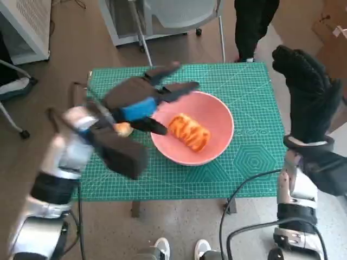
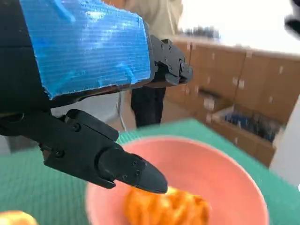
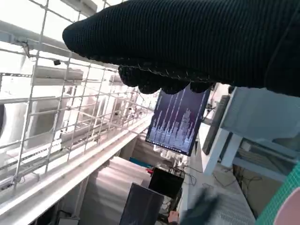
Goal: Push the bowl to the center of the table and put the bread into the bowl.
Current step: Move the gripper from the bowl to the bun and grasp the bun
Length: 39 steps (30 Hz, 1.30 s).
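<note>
Left hand [image 1: 142, 100] empty, fingers spread over the left rim of the pink bowl [image 1: 219, 116], bread [image 1: 188, 131] lying inside the bowl near mid-table, right hand [image 1: 304, 92] raised off the right edge, grip unclear, green mat [image 1: 255, 157] beneath

A green gridded cutting mat [image 1: 255, 162] covers the small table, which stands on a brown floor [image 1: 81, 43]. Beyond the mat's far edge stands a grey plastic chair on metal legs [image 1: 179, 13], with a person's dark-trousered legs [image 1: 252, 24] beside it. Brown cardboard boxes [image 1: 331, 38] lie right of the mat.
</note>
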{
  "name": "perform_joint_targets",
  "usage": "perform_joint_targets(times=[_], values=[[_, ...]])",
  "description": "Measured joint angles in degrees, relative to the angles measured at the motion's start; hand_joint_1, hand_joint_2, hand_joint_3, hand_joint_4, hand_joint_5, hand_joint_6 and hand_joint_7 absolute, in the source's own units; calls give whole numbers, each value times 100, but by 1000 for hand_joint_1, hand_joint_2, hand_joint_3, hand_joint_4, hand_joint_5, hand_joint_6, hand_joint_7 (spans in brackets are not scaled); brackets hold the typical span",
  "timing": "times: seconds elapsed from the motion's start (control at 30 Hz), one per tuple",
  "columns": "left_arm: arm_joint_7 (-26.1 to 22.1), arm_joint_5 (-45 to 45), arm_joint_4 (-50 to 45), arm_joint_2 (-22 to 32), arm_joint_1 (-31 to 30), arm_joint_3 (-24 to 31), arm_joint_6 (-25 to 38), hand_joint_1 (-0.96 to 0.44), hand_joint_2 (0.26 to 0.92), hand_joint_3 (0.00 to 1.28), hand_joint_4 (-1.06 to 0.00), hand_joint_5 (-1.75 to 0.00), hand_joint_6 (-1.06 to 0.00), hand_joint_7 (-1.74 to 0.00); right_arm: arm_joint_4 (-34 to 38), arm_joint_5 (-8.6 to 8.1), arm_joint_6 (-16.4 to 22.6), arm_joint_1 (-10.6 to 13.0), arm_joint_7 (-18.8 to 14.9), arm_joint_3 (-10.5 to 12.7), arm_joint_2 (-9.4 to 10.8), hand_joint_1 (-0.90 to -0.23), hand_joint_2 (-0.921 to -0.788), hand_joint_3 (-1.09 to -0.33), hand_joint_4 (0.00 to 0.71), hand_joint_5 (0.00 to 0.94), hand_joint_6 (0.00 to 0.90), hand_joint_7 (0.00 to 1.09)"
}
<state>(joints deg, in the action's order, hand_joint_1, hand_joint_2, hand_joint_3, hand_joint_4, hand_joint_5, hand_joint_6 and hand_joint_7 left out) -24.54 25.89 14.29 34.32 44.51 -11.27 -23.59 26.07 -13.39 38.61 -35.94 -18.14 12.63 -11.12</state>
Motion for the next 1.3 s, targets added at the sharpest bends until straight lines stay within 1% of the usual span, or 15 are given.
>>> perform_joint_targets(times=[0.13, 0.23, 0.37, 0.47, 0.63, 0.87, 1.07, 1.3], values=[[120, -81, 159, 361, -33, 255, -353, -587, 822, 2, -112, -28, -340, -51, 51, 6, 51, -32, -1, -22, 1, -454, -921, -487, 365, 5, 448, 16], [143, -88, 287, 590, -44, 386, -399, -547, 791, 1, -127, -25, -349, -47, 105, 4, 68, -62, -2, -24, 1, -456, -921, -486, 366, 5, 448, 16], [113, -86, 311, 838, -158, 504, -205, -505, 772, 0, -129, -14, -340, -32, 136, -22, 89, -91, -17, -25, 1, -455, -921, -486, 369, 5, 451, 16], [-3, -89, 285, 939, -299, 538, 71, -468, 764, 0, -120, -5, -331, -22, 168, -46, 92, -117, -41, -28, 1, -455, -921, -486, 369, 5, 452, 16], [-156, -86, 275, 977, -579, 520, 368, -455, 759, 0, -114, -1, -325, -14, 276, -108, 95, -164, -91, -34, 6, -446, -921, -487, 369, 4, 453, 16], [-195, 21, 341, 976, -714, 401, 459, -463, 765, 3, -110, -1, -321, -8, 467, -179, 100, -296, -167, -39, 13, -435, -921, -489, 369, 3, 453, 15], [-99, 276, 879, 848, -499, 122, 496, -468, 772, 4, -108, 0, -315, -3, 667, -222, 133, -415, -248, -42, 27, -435, -921, -486, 370, 2, 454, 15], [235, 651, 1954, 579, -127, -291, 450, -479, 781, 5, -94, 0, -314, -1, 750, -240, 162, -431, -336, -42, 51, -450, -921, -481, 373, 3, 457, 15]])
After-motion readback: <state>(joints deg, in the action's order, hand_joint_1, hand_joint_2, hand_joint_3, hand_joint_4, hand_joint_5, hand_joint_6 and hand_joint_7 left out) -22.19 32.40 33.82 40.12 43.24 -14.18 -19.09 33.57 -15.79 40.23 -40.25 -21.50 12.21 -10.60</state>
